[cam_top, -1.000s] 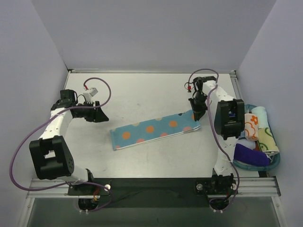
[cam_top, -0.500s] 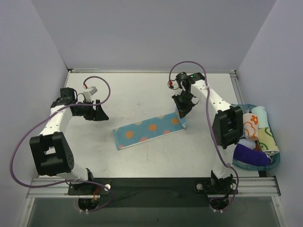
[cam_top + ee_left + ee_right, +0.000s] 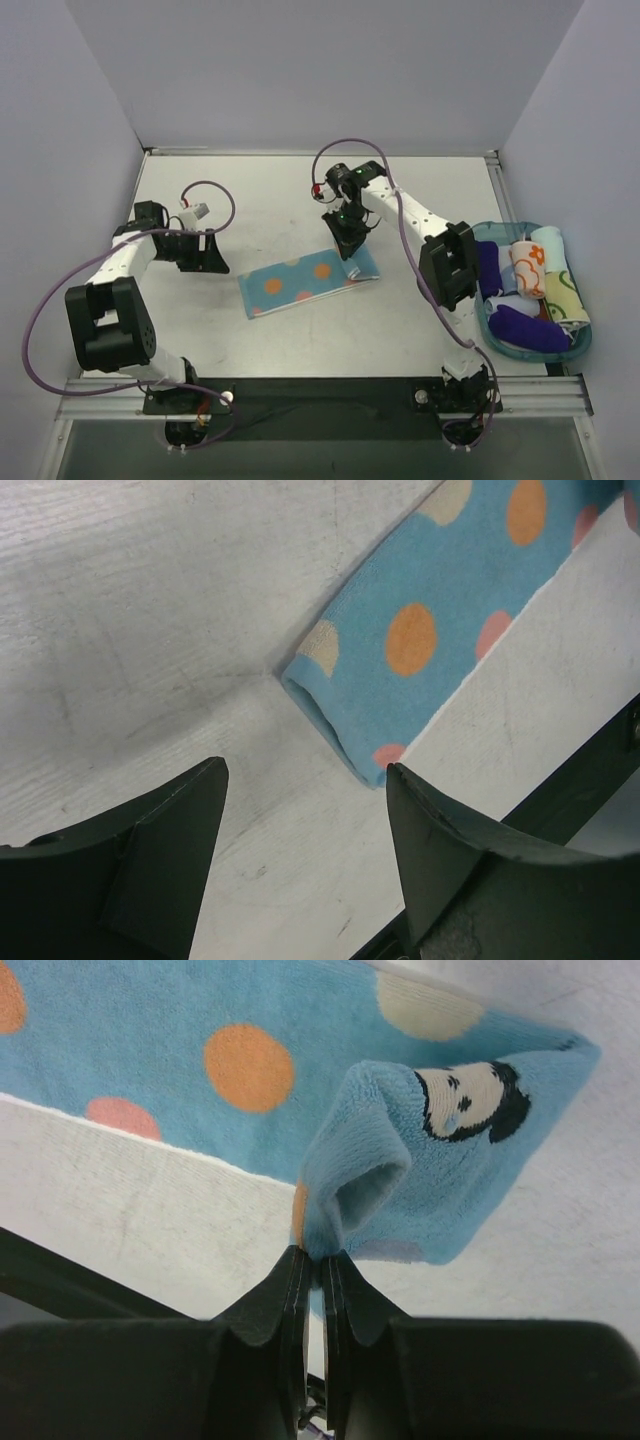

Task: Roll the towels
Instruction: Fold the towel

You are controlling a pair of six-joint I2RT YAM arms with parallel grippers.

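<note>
From above, the blue towel (image 3: 305, 280) lies flat on the table (image 3: 260, 190), its long axis slanting from the near left to the far right between the two arms. The right fingers (image 3: 349, 243) sit on its far-right end, where the cloth is doubled back over itself. The left fingers (image 3: 212, 260) hang just beyond the opposite end, near it but not touching. A white towel (image 3: 530, 265) with orange prints sits in the basket (image 3: 583, 345), well off to the right of both arms

At the left wrist, the fingers (image 3: 170, 820) stand wide apart over bare table. The towel's short end lies ahead of the gap, nearer the right-hand finger, and the strip runs away up and to the right

At the right wrist, the fingers (image 3: 295, 1300) are pressed together on a pinch of the curled-over end. The rest of the strip stretches ahead and to the left, so the roll likely travels that way, towards the left arm
</note>
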